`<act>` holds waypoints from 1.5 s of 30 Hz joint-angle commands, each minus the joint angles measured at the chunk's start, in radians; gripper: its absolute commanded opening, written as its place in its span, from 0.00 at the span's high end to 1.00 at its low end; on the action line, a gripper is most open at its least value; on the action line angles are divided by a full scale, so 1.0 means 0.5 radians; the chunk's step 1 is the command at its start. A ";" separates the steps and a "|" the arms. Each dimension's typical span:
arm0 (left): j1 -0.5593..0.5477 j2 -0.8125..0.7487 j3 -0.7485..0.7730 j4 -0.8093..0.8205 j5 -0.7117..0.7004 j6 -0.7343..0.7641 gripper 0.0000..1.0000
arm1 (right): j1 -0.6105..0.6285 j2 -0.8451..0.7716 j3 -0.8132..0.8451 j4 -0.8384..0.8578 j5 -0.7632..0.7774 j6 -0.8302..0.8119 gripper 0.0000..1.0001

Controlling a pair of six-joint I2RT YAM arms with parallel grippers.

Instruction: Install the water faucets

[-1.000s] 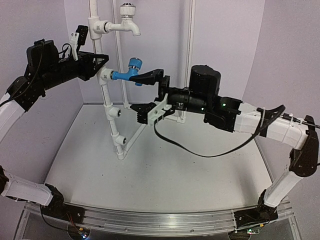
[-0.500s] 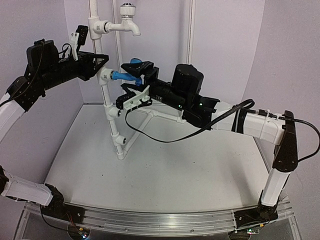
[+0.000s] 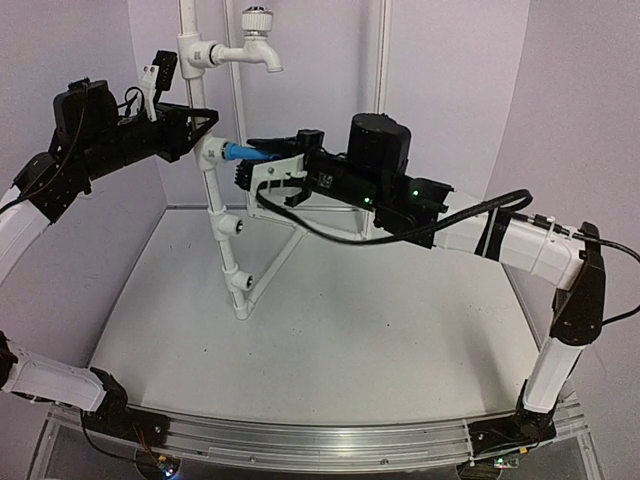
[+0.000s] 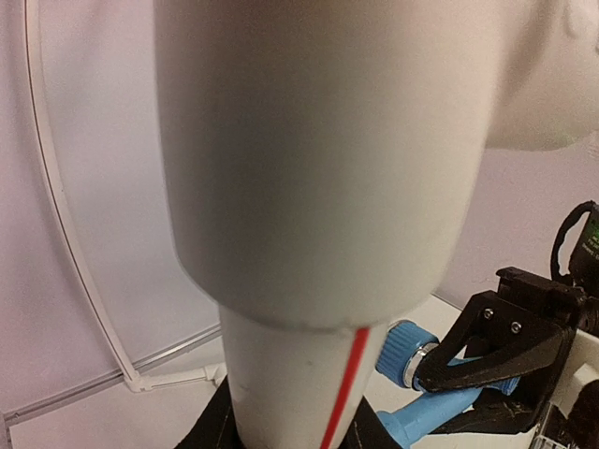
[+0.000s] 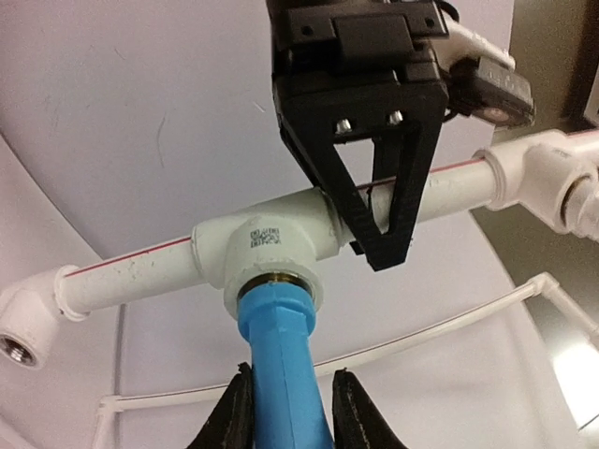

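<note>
The blue faucet [image 3: 236,151] sticks out sideways from a tee fitting [image 5: 267,245] on the white pipe frame [image 3: 213,195]. Its stem [image 5: 281,355] sits in the fitting's brass socket. My right gripper [image 3: 264,155] is shut on the blue faucet, and its black fingers [image 5: 234,412] flank the stem. In the left wrist view the blue ribbed knob [image 4: 404,351] shows beside the pipe [image 4: 318,187]. My left gripper [image 3: 200,125] is shut on the pipe just above the tee. The white faucet [image 3: 258,40] with a silvery knob is mounted at the top of the frame.
Two open side sockets [image 3: 229,225] [image 3: 241,281] sit lower on the frame, whose foot stands on the white table [image 3: 330,340]. A tee socket [image 5: 21,344] sits on the pipe on the left in the right wrist view. Purple walls enclose the back and sides.
My right arm reached left to the blue faucet and its jaws went from wide open to closed around the faucet's stem. The left arm stayed put on the pipe.
</note>
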 commanded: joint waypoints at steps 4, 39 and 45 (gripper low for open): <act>-0.021 0.105 -0.041 -0.541 0.141 -0.269 1.00 | 0.003 -0.063 0.238 -0.444 -0.309 1.591 0.89; -0.021 0.130 -0.032 -0.551 0.122 -0.286 1.00 | -0.174 -0.529 -0.412 -0.171 -0.673 -0.265 0.20; -0.021 0.114 -0.036 -0.553 0.089 -0.285 1.00 | -0.081 -0.429 -0.247 -0.288 -0.514 -0.677 0.21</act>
